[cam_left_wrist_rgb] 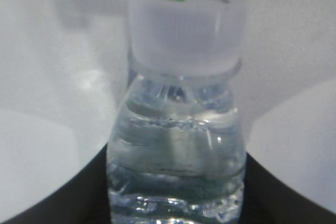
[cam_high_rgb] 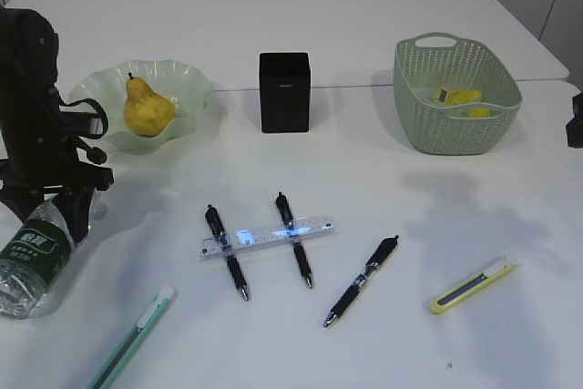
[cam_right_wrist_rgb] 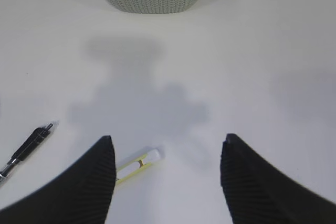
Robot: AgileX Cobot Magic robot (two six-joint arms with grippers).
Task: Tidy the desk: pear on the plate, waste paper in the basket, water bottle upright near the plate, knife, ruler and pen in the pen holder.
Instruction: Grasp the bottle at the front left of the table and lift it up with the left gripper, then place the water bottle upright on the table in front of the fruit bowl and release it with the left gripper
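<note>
From the exterior view you see the pen holder (cam_high_rgb: 284, 91) standing upright on the white counter (cam_high_rgb: 383, 198), and everything else sits around it: the plate (cam_high_rgb: 178, 88) lies to its left with the pear (cam_high_rgb: 146, 107) on it, the basket (cam_high_rgb: 455, 93) stands to its right with the waste paper (cam_high_rgb: 458, 97) inside. In front of the pen holder the ruler (cam_high_rgb: 266, 238) lies across two black pens (cam_high_rgb: 226, 251), a third black pen (cam_high_rgb: 362, 281) lies just right of those, the yellow knife (cam_high_rgb: 475, 285) lies farther right, and a green-white knife (cam_high_rgb: 132, 338) lies at the front left. Far left of the pen holder the water bottle (cam_high_rgb: 35, 256) lies on its side, with its neck at the left pincer (cam_high_rgb: 56, 196). In the left wrist view the bottle's white cap (cam_left_wrist_rgb: 187, 30) and neck fill the picture between the dark fingers (they are already pressing the plastic). In the right wrist view the right pincer (cam_right_wrist_rgb: 167, 174) hangs above the counter with its fingers (cam_right_wrist_rgb: 84, 187) spread wide and nothing between them, the yellow knife below and the basket beyond.
</note>
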